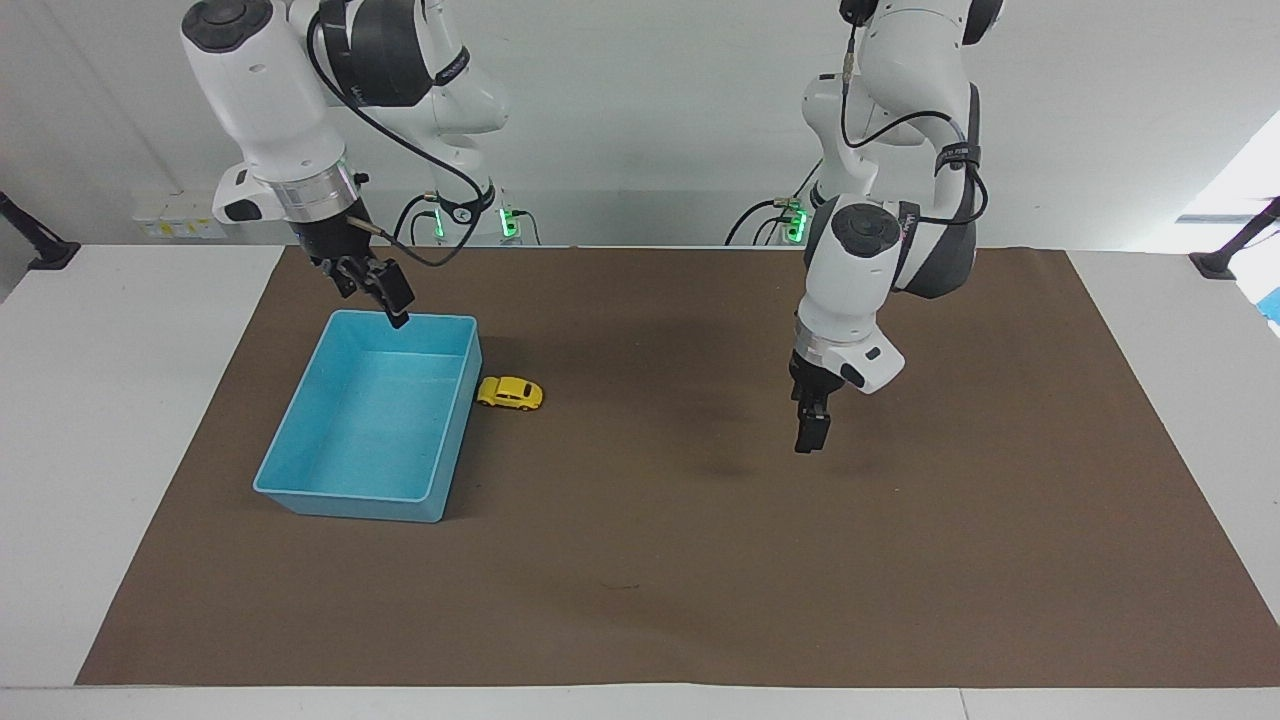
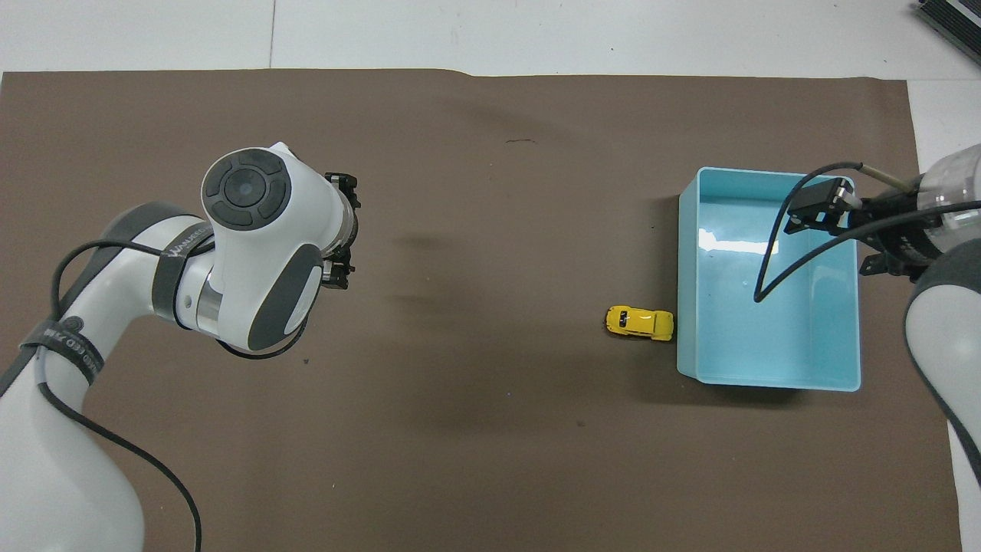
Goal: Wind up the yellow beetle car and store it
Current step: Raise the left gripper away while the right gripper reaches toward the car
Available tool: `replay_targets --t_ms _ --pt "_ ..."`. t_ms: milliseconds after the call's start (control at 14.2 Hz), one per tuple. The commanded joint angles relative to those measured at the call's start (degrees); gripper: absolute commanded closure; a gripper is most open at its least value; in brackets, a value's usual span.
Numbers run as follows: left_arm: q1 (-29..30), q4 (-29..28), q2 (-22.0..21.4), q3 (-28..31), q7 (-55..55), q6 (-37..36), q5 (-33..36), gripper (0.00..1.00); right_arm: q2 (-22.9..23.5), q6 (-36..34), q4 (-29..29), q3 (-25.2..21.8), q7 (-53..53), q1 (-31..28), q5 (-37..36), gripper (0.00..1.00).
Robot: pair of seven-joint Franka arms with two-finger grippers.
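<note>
The yellow beetle car is seen on the mat, touching the blue bin's wall. Nothing is held by the left gripper or right gripper, both spread wide.

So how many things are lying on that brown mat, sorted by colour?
Yellow: 1, the yellow beetle car, against the bin's outer wall.
Blue: 1, the blue bin, nothing inside.
Total: 2.

Both arms have glossy white shells with dark grey joint bands, round grey caps, looping black cables, silver wrist rings and black grippers.
</note>
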Motion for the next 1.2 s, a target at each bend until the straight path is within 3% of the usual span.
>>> replay_targets --t_ms 0,423,704,1127 --pt "1.65 3.07 0.4 -0.32 6.75 -0.22 0.5 0.0 -0.39 3.05 -2.37 0.4 9.44 1.15 0.85 0.0" --pt "2.54 4.83 -0.47 -0.32 17.38 -1.44 0.68 0.0 1.98 6.66 -5.79 0.4 31.94 5.82 -0.2 0.0" --pt "4.2 4.84 -3.63 -0.32 29.68 -4.16 0.5 0.0 2.59 11.41 -8.97 0.4 36.09 7.22 -0.99 0.0" --pt "6.23 4.84 -7.24 -0.32 46.55 -8.56 0.41 0.0 4.97 15.81 -9.76 0.4 53.14 10.13 -4.86 0.0"
